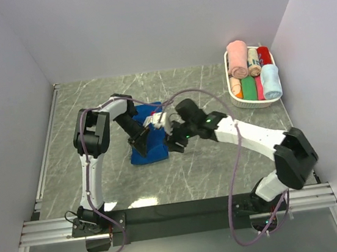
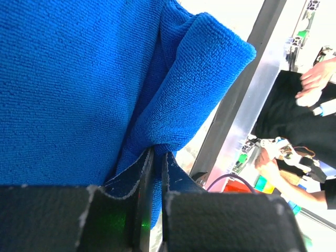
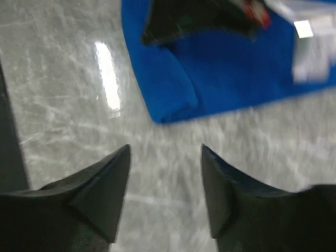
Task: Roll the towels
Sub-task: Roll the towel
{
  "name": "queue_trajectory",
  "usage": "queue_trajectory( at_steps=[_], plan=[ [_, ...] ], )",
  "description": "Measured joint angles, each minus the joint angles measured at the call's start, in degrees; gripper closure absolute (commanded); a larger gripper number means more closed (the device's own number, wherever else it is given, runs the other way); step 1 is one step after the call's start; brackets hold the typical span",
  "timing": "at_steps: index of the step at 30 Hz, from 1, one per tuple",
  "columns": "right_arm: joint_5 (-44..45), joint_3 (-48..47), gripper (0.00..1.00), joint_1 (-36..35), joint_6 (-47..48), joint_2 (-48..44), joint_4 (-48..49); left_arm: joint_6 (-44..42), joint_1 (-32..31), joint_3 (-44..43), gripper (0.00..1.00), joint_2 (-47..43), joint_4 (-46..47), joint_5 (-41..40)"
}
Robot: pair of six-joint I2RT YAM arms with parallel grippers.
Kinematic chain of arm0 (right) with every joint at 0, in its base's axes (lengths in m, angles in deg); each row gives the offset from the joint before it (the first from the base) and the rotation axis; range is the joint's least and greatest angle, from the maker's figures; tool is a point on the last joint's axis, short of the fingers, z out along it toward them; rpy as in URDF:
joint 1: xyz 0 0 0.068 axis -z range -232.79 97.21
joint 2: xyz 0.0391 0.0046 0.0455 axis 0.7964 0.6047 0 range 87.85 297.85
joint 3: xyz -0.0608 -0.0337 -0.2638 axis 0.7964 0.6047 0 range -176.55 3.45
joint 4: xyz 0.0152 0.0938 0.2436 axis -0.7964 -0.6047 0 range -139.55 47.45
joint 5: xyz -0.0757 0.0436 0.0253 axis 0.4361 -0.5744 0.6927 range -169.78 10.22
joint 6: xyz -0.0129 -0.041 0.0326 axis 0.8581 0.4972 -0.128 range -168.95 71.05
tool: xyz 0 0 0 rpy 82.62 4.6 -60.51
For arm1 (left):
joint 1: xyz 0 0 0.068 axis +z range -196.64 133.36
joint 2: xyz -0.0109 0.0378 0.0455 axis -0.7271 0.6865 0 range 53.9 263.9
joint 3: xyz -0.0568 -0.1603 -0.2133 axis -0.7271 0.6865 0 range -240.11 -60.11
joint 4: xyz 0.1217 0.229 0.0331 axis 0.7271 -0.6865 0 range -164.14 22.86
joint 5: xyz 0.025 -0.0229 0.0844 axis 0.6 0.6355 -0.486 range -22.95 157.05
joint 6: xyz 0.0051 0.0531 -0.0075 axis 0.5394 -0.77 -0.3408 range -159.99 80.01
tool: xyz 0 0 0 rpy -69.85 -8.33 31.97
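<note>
The deep royal blue towel (image 1: 148,153) lies partly folded on the marble table, left of centre. My left gripper (image 1: 139,140) is down on its near-left part, and the left wrist view shows the left gripper (image 2: 157,153) shut on a fold of the royal blue towel (image 2: 68,79). My right gripper (image 1: 174,144) hovers at the towel's right edge. In the right wrist view the right gripper (image 3: 165,152) stands open over bare table, with the royal blue towel (image 3: 220,79) just beyond its tips. The pale sky blue towel (image 1: 271,81) lies rolled in the basket.
A white basket (image 1: 234,96) at the back right holds rolled pink, green and red towels beside the pale blue one. Grey walls close in the left, back and right. A black rail (image 1: 179,209) runs along the near edge.
</note>
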State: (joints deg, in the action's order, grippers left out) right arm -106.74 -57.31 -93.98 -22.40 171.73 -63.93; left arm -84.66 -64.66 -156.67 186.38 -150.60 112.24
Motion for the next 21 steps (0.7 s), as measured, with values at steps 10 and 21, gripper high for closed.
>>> queue_trajectory(
  at_steps=[10, 21],
  plan=[
    [6.19, -8.07, 0.33, -11.19, 10.84, 16.22, 3.8, 1.49, 0.0, -0.11, 0.89, 0.17, 0.04, -0.07],
    [6.43, -10.51, 0.76, -11.91, 14.58, 24.87, 4.13, 2.95, 0.11, -0.22, 0.84, 0.48, 0.37, -0.04]
  ],
)
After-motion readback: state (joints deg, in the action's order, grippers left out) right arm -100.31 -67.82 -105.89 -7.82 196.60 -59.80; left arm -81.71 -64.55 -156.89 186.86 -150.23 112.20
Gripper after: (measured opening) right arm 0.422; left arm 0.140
